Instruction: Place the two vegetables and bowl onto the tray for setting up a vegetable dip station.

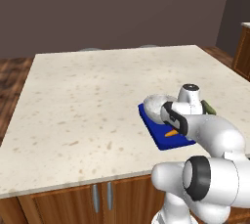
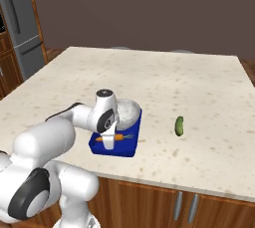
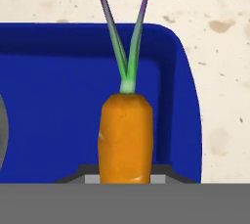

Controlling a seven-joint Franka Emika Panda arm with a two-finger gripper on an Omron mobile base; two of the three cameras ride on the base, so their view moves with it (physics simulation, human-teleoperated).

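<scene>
My gripper [image 2: 110, 141] is clamped on the carrot [image 3: 125, 137], its long axis lying left to right, over the tray [image 3: 58, 100]; the cucumber [image 2: 179, 126] lies well off to my right.

This is a kitchen, rendered rather than real. A broad counter [image 1: 97, 100] with a pale speckled stone top stands as an island, with brown wooden cabinet doors [image 2: 209, 202] and metal handles [image 1: 95, 196] under its near edge. A tall grey appliance, probably a fridge [image 2: 20, 28], stands at the far left in the right base view beside more wooden cabinets [image 2: 6, 62]. The floor [image 1: 12, 78] is dark wood planks and the back wall [image 1: 122, 8] is plain grey-brown. Food and tableware lie on the counter: a cucumber [image 2: 179, 126], a carrot [image 3: 125, 137], a bowl [image 2: 127, 110] and a blue tray [image 3: 58, 96].
</scene>
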